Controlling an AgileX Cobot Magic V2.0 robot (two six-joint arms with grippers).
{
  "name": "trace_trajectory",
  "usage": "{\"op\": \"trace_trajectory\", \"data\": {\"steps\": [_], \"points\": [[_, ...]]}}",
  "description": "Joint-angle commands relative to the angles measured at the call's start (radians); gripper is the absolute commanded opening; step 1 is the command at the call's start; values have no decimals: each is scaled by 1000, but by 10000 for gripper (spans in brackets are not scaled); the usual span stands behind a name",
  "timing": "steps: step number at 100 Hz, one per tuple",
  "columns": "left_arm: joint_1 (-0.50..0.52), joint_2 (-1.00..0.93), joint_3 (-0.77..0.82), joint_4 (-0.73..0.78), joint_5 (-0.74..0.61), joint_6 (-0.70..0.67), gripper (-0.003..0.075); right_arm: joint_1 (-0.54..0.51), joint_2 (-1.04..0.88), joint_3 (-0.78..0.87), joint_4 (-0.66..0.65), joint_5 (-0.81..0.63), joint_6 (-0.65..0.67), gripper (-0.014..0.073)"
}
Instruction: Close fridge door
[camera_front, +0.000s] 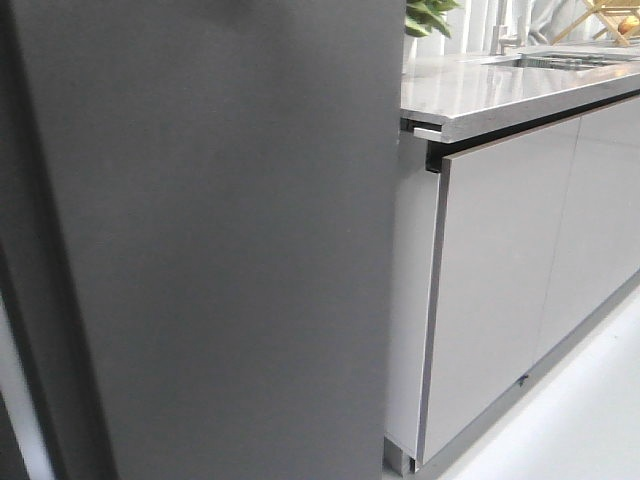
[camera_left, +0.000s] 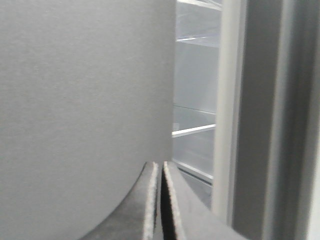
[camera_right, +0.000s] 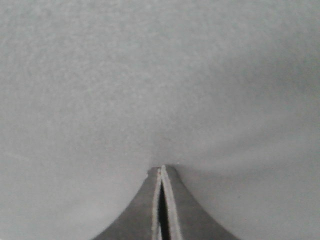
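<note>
Only the right tool, shut, is tip-first against the fridge door's (camera_front: 220, 240) dark face.

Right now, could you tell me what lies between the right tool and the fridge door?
Nothing shows: in the right wrist view the shut right tool has its tips right at the fridge door's matte grey face.

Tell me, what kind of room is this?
Most likely a kitchen. There is a big dark fridge door, a stone-look counter with a sink set in it, and shiny grey cupboards underneath.
</note>
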Motion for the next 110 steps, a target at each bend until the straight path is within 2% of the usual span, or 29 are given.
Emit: {"op": "trace_trajectory", "data": {"steps": [1,33,82,110], "points": [[-6,-10,35,-4,-72,-2,-20,4,-15,-75,136,-106,-38,-73],[-6,-10,35,-4,-72,-2,-20,32,45,-160,112,-141,-94,-73],[-6,-10,35,-4,-72,-2,-20,125,121,-205,-14,-364,-107,-73],[-6,-10,35,-4,-72,-2,-20,172,218,-360,-79,-388,-111,-73]]}}
